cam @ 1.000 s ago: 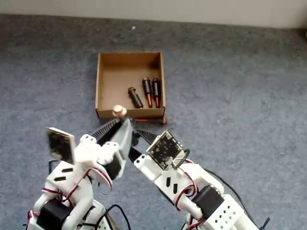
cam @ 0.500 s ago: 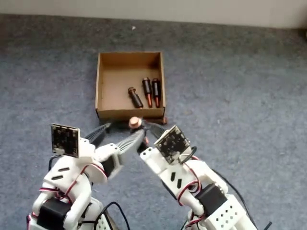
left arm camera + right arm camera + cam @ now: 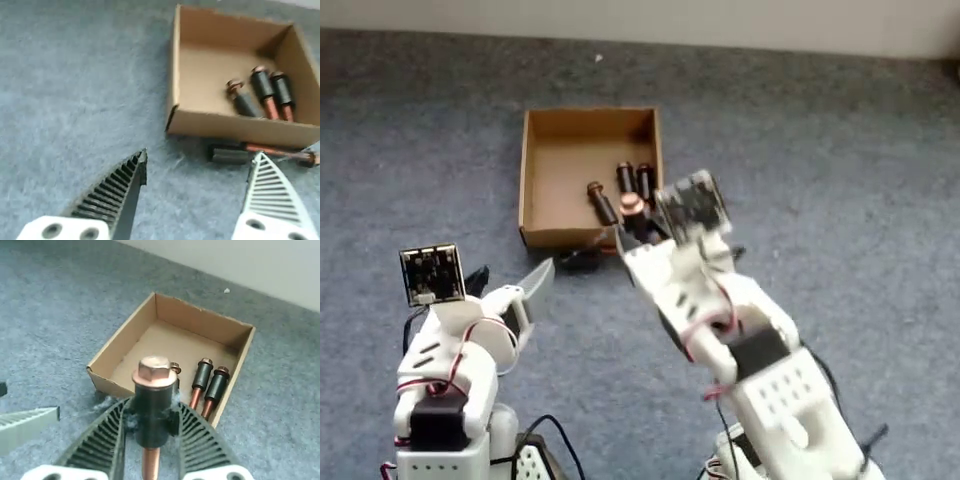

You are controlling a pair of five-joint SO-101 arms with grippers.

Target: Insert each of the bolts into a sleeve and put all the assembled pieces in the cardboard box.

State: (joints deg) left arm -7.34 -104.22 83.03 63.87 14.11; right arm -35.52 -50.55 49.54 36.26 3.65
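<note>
The cardboard box (image 3: 542, 170) holds three sleeved bolts (image 3: 603, 204), lying flat in its right half. My right gripper (image 3: 633, 222) hangs over the box's near right corner, shut on a black sleeve (image 3: 151, 415) that has a copper bolt (image 3: 154, 371) through it, held upright. A fourth sleeve with a bolt (image 3: 584, 260) lies on the carpet against the box's front wall (image 3: 235, 127). My left gripper (image 3: 201, 156) is open and empty, low over the carpet just short of that piece (image 3: 230, 153). It sits left of the right arm (image 3: 510, 280).
Grey carpet (image 3: 840, 180) spreads all round the box. The left half of the box floor (image 3: 150, 347) is bare. A pale wall strip (image 3: 720, 20) runs along the far edge. The left gripper's white finger (image 3: 27, 420) lies beside the right gripper.
The right arm has swung forward and carried the sleeved bolt from in front of the box to above its near right corner. The left arm has drawn back toward its base, gripper open.
</note>
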